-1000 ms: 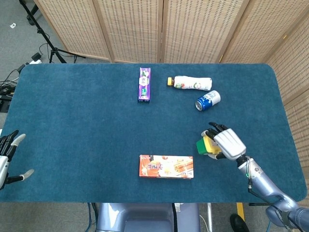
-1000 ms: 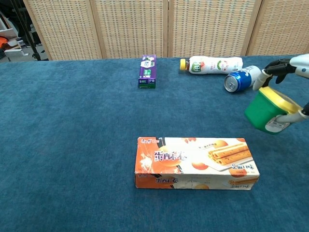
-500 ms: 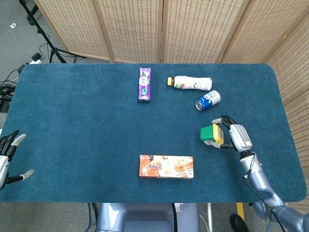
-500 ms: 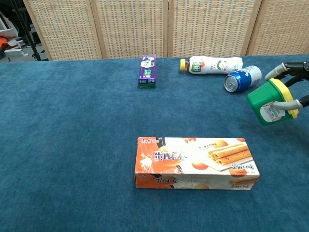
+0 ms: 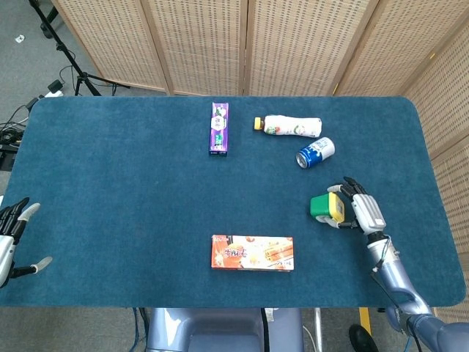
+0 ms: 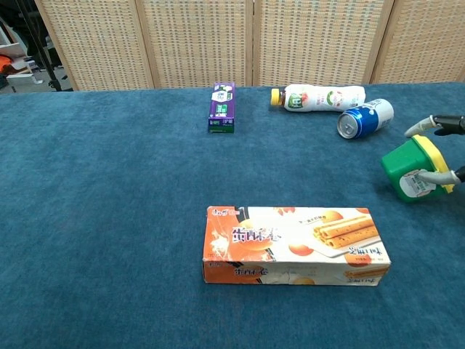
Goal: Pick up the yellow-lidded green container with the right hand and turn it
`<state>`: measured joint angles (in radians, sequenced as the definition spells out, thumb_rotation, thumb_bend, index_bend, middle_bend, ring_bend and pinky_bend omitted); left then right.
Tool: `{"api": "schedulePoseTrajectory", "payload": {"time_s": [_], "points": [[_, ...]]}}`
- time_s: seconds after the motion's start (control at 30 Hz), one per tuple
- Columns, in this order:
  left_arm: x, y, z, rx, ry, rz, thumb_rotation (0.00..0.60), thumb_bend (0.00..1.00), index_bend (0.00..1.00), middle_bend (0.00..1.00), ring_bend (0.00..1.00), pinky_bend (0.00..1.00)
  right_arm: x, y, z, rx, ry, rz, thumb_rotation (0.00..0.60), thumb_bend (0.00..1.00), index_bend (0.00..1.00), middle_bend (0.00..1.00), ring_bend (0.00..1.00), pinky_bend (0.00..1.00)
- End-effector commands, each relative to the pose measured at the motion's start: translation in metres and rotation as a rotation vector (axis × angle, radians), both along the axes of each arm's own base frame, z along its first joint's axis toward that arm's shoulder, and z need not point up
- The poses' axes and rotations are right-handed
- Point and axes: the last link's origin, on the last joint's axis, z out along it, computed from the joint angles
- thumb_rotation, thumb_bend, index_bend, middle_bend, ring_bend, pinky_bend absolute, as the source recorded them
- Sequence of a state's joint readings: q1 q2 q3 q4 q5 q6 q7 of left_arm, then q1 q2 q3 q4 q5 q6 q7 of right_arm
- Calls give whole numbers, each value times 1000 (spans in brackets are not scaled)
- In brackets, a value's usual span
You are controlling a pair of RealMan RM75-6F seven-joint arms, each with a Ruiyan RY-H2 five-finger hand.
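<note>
Between the fingertips and thumb of the right hand (image 5: 365, 213), the green container (image 5: 320, 206) lay on its side in that hand's grasp, yellow lid (image 5: 335, 207) toward the palm and base pointing away, low over the table (image 5: 146, 205), with the idle left hand (image 5: 9, 238) far off.

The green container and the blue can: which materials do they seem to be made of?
The green container held by the right hand looks like matte plastic with a paper label. The blue can appears metal: its rimmed end looks silvery.
</note>
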<state>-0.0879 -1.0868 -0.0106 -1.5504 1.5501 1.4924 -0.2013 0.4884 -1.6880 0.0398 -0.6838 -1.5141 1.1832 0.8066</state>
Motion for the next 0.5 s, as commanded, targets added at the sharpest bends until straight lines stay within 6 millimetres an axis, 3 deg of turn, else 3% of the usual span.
{"api": "schedulePoseTrajectory", "payload": {"time_s": [0.03,0.3,0.5], "points": [[0,0,0,0,0,-1,600,0,52,0,0,48,-2,4,11,27,13,44,600,156,0,0,0,2],[2,-2,0,-1,-2,-16,600,0,52,0,0,48,1,18,35,-23,52,137,600,156,0,0,0,0],[2,-2,1,1,-5,-17,600,0,52,0,0,48,20,23,55,-51,175,246,600,149,1,0,0,0]]}}
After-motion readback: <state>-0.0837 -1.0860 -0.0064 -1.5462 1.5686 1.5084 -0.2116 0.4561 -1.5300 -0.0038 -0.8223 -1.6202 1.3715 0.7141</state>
